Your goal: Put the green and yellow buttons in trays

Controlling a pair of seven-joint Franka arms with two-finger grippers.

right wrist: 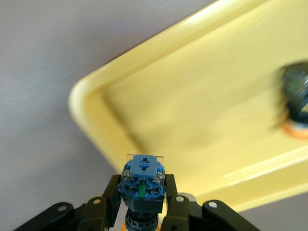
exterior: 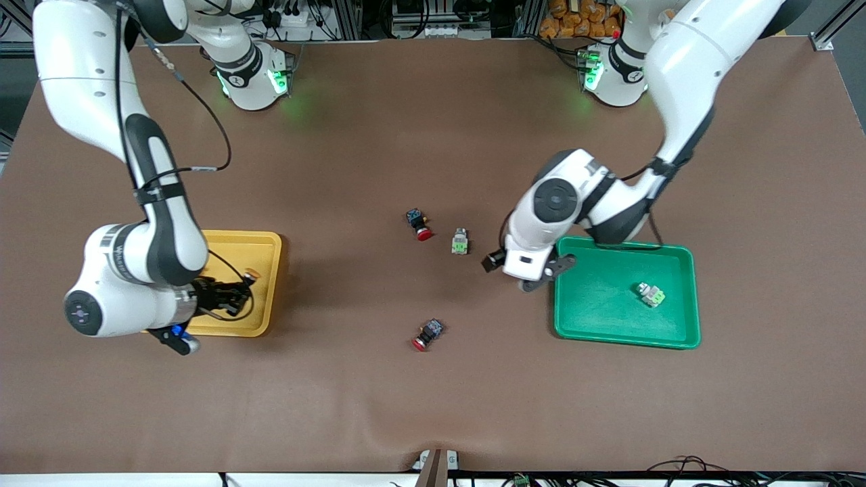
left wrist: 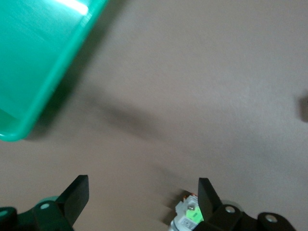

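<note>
My right gripper (exterior: 233, 297) is over the yellow tray (exterior: 264, 250) and is shut on a black-and-blue yellow-capped button (right wrist: 143, 175), which it holds above the tray's corner (right wrist: 84, 96). A second yellow-capped button (right wrist: 294, 108) lies in that tray; its cap also shows in the front view (exterior: 251, 274). My left gripper (exterior: 534, 274) is open and empty over the table beside the green tray (exterior: 683, 297). A green-capped button (exterior: 460, 241) lies on the table and shows next to one finger (left wrist: 188, 216). Another green-capped button (exterior: 651, 293) lies in the green tray.
Two black-and-blue buttons with red caps lie on the brown table mid-table: one (exterior: 420, 224) beside the loose green-capped button, one (exterior: 427, 335) nearer the front camera. The green tray's corner (left wrist: 29, 106) shows in the left wrist view.
</note>
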